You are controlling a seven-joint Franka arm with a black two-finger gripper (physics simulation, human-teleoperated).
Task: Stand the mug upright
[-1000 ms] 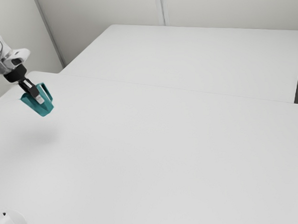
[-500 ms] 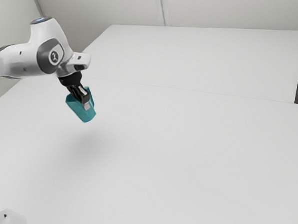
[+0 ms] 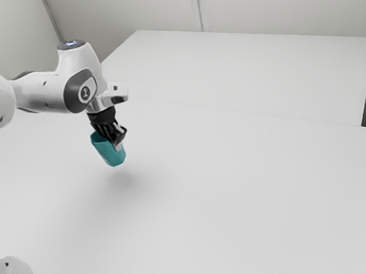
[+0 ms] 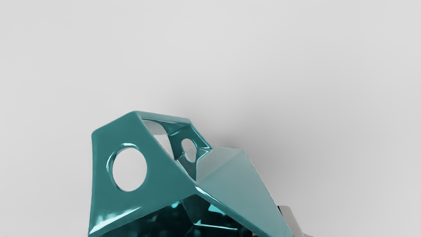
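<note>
The tool (image 3: pixel 117 143) grips the mug (image 3: pixel 107 151) above the counter (image 3: pixel 229 194), its mouth tipped toward 11 o'clock in the exterior view. Standing it up straight seems left to do.

We see a teal mug (image 4: pixel 230 184), glossy and faceted, its dark hollow interior partly visible. We note one flat face with a big oval hole, plus a smaller hole in a facet beyond it. We get a light-grey fingertip (image 4: pixel 291 220) at the mug's outer side, partly hidden behind it. We log a plain pale tabletop (image 4: pixel 329 59) behind, soft shadow (image 4: pixel 260 135) near the mug.
</note>
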